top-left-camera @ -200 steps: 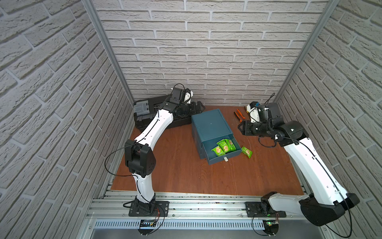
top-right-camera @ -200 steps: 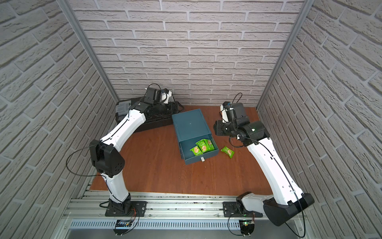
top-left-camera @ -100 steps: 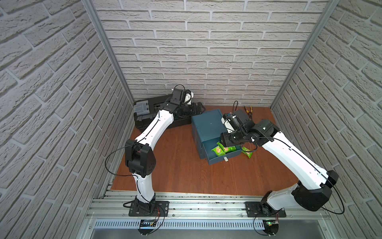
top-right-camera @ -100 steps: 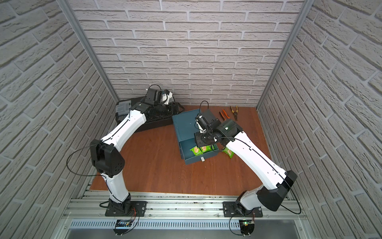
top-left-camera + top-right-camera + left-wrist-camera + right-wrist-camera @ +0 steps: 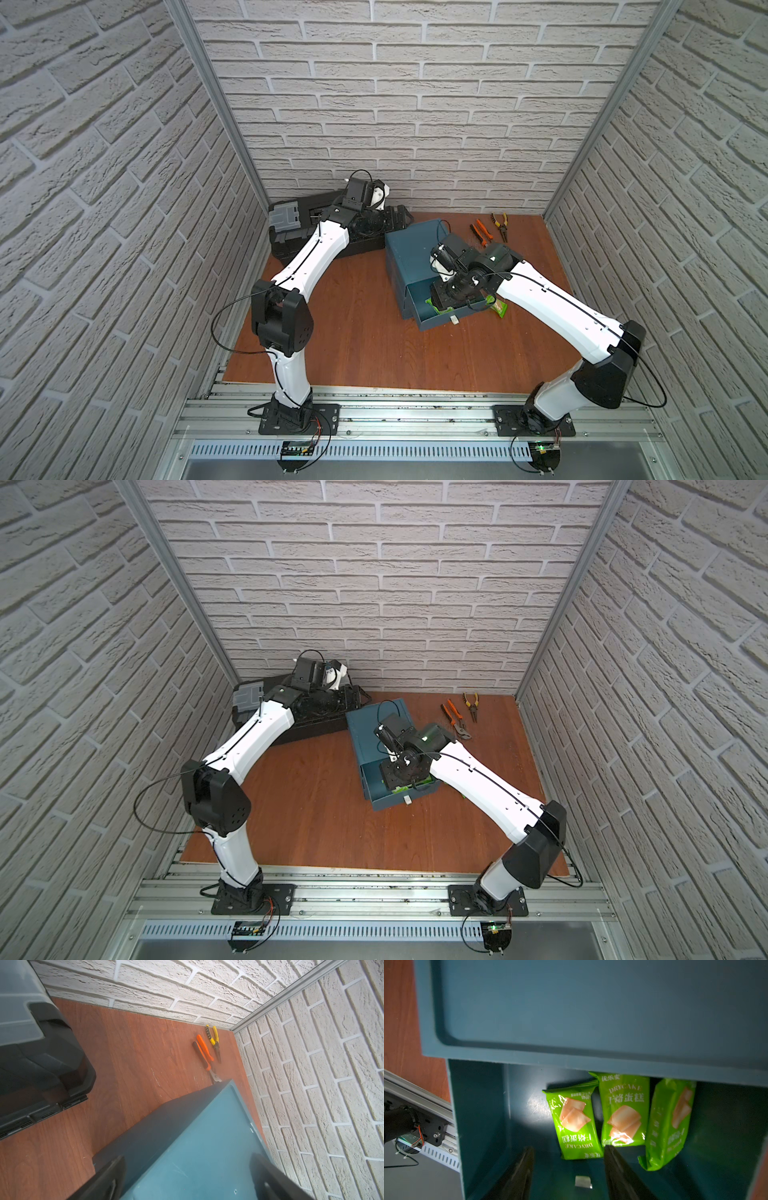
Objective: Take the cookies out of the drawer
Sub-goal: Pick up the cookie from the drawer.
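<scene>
So we've got the wooden counter [image 5: 357,353] with a black toolbox [image 5: 286,245] at the back and a teal cabinet [image 5: 409,253] next to it, its drawer [image 5: 436,323] pulled out toward the arm bases. The left pincer [image 5: 187,1157] sits over the cabinet's back corner with its fingers spread wide, and we can't tell if they touch it. The right pincer [image 5: 568,1148] is above the open drawer, fingers apart and pinching nothing. Only the right wrist view really shows what's in there: three green cookie packets [image 5: 623,1111] lying side by side, tucked partly under the cabinet's top. The end of one outer packet shows between the fingertips, and one fingertip lines up with the edge of the middle packet. In both top views the wrist hides most of that, so we just catch slivers of green. A top view does show a loose packet [image 5: 500,307] out on the counter just beside the drawer. Two pairs of pliers [image 5: 204,1052] lie near the back wall.
</scene>
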`<state>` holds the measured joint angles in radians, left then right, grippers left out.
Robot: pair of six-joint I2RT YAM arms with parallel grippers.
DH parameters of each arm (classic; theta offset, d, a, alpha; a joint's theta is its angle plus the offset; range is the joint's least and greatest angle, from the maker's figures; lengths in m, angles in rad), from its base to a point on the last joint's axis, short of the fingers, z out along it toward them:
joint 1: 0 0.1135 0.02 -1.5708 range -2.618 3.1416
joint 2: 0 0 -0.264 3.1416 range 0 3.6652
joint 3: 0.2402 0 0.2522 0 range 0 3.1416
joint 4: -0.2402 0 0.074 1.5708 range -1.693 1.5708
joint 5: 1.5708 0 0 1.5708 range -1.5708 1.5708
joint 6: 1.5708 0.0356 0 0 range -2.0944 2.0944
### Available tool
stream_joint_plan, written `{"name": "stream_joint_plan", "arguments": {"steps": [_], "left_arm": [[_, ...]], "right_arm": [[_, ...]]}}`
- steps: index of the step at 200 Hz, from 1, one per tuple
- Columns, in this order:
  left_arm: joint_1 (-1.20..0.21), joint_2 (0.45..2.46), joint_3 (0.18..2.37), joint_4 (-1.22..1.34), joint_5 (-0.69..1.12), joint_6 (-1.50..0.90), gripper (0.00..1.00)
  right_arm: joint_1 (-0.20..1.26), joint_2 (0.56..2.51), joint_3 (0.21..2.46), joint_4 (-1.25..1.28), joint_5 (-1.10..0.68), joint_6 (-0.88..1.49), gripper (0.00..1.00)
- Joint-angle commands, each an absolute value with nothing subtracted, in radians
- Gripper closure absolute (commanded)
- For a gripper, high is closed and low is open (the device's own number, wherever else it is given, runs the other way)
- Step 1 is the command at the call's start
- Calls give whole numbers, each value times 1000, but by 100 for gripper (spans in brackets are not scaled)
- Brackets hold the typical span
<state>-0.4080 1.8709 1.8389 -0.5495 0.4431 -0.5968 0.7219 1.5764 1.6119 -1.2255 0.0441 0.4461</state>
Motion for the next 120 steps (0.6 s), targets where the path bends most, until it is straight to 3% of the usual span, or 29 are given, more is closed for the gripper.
{"name": "stream_joint_plan", "arguments": {"steps": [1,53,120], "left_arm": [[-421,1876,1849,-515,474,-590,1],[-421,1879,1848,-509,477,-593,2],[-422,1881,1851,-508,477,-594,2]], "right_arm": [[728,1596,1627,-1221,23,427,39],[729,1651,1624,-1219,47,376,32],[740,1695,1608,-1193,54,358,31]]}}
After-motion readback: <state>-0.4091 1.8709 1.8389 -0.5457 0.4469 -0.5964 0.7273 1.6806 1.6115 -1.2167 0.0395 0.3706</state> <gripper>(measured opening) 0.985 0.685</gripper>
